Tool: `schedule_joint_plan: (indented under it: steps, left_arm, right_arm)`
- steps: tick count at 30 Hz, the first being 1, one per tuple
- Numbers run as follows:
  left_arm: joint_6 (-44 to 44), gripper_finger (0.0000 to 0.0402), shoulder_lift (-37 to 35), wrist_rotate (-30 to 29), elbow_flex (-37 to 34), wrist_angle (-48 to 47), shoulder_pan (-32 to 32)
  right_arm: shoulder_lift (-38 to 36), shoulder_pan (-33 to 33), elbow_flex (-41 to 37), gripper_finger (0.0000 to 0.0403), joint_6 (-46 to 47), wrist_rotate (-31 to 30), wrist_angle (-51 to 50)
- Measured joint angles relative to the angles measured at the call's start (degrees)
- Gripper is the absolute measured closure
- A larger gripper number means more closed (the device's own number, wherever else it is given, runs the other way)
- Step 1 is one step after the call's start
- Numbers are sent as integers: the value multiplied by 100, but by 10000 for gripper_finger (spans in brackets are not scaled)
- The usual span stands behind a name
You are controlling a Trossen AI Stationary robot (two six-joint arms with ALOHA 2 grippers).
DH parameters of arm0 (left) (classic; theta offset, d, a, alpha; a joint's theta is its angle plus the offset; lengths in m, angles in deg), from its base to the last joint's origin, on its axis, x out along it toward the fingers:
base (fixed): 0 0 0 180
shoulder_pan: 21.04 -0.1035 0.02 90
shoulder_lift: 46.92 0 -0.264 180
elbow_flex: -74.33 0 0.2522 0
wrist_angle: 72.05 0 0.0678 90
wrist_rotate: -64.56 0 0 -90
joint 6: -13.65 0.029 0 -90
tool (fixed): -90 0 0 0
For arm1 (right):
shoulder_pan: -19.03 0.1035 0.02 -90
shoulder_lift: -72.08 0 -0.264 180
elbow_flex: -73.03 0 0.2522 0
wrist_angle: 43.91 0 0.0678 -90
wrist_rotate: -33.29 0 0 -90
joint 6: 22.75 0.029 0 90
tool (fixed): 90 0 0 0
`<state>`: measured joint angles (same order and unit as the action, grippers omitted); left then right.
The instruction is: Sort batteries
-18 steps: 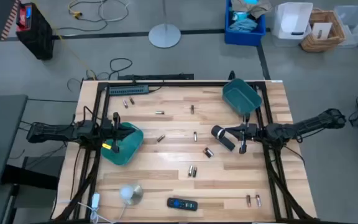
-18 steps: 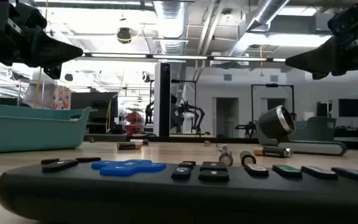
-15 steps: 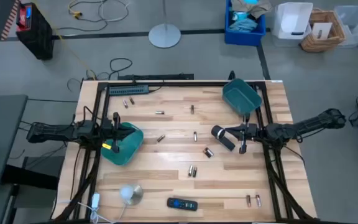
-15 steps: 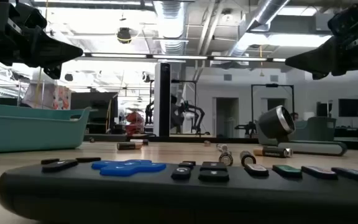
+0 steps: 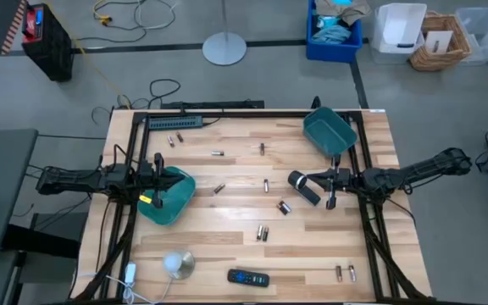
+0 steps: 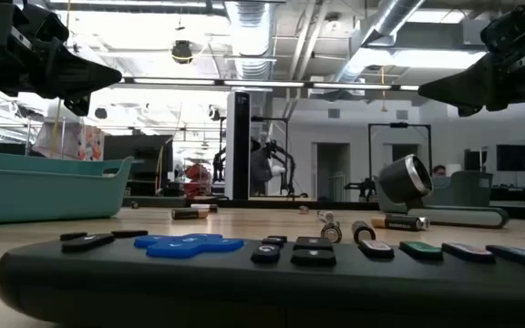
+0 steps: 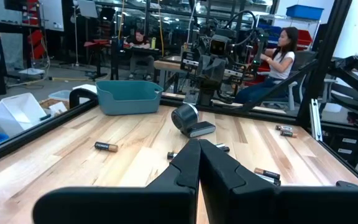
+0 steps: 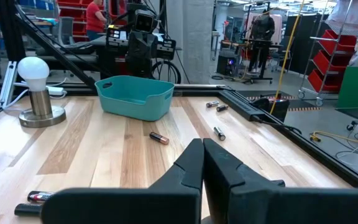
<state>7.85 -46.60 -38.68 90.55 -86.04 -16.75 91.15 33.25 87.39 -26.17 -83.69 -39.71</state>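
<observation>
The right end effector (image 5: pixel 329 202), fingers pressed together, is held nearest a battery (image 5: pixel 284 207) lying toward the tabletop (image 5: pixel 227 237) middle, long axis diagonal; the left end effector (image 5: pixel 158 202) is likewise closed.

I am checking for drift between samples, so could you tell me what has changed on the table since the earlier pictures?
Nothing on the table visibly changed. The left gripper over its bin and the right gripper keep their places, both shut and empty, and the batteries lie where they were.
</observation>
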Motion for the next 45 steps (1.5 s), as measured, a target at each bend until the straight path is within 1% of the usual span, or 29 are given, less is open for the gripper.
schedule_joint_plan:
  steps: [15, 18, 20, 23, 26, 28, 32, 35, 37, 39, 41, 43, 45]
  left_arm:
    - [-1, 397, 1, -1, -3, 89, 0]
    - [-318, 397, 5, -8, -37, 484, 2]
    - [-585, 397, 9, -11, -36, 1179, 2]
    - [-652, 397, 1, -56, -22, 1978, -2]
    - [-620, 397, 6, -125, -26, 2557, -2]
    - [-602, 397, 4, -139, -17, 2833, -2]
    - [-562, 397, 91, -141, -17, 3100, -2]
    - [-572, 397, 335, -373, -4, 3189, -40]
    - [-631, 397, 604, -633, 90, 3049, -144]
    - [-736, 397, 965, -699, 290, 2875, -296]
    - [-895, 397, 1434, -698, 618, 2539, -484]
    - [-1009, 397, 1985, -695, 1036, 1974, -688]
    - [-1027, 397, 2566, -685, 1538, 1315, -899]
  right_arm:
    - [0, 0, 0, 375, 0, 0, 1]
    - [0, 0, 0, 375, 0, 0, 0]
    - [0, 2, 0, 375, 0, 0, 0]
    - [0, 0, 0, 375, -1, 0, 1]
    - [0, 0, 0, 375, 0, 1, -8]
    - [0, 1, 0, 375, -1, 0, -14]
    - [0, 2, 0, 375, 0, 0, -55]
    - [0, 0, 0, 375, -1, 0, -116]
    - [0, 0, 0, 375, -1, 0, -148]
    - [0, 1, 2, 375, -3, 0, -176]
    - [0, 0, 0, 375, -279, 0, -221]
    - [0, 0, 1, 375, -852, 0, -234]
    - [0, 0, 2, 375, -1037, 0, -232]
